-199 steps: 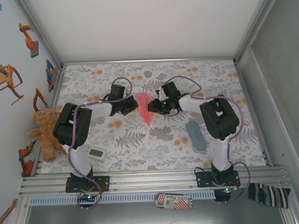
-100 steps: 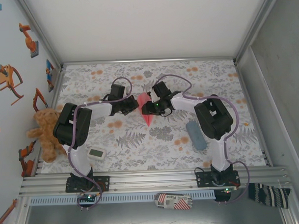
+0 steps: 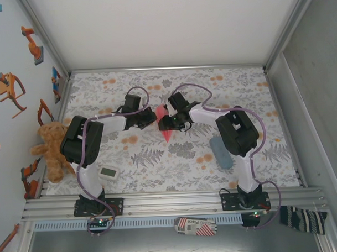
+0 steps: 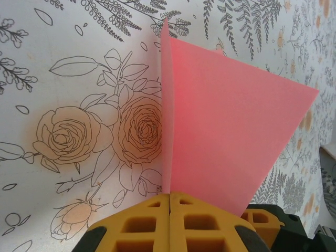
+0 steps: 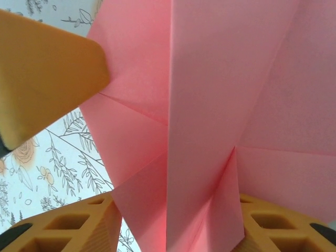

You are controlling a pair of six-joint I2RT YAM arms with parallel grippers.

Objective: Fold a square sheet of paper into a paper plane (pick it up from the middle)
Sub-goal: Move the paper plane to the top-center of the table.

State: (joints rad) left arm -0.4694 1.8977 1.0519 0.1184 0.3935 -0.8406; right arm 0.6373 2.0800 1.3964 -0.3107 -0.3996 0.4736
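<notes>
The salmon-pink sheet of paper (image 3: 165, 130) is a creased wedge with its point toward the near edge, held off the flowered table. My left gripper (image 3: 152, 120) is shut on its left edge. In the left wrist view the yellow pads (image 4: 152, 215) meet on the fold and the paper (image 4: 226, 121) fans out ahead. My right gripper (image 3: 168, 121) is at the wedge from the right. In the right wrist view its jaws stand apart on either side of the creased paper (image 5: 210, 105), with the right gripper (image 5: 176, 223) open round it. The left finger (image 5: 42, 68) shows at upper left.
A grey-blue pouch (image 3: 220, 152) lies near the right arm. A small white device (image 3: 108, 172) sits by the left arm's base. A teddy bear (image 3: 49, 149) leans at the left edge of the table (image 3: 159, 170). Walls enclose the back and sides.
My right gripper has moved left, closer to the left gripper, and now covers more of the wedge; its jaws have widened. The left gripper has kept its hold in place.
</notes>
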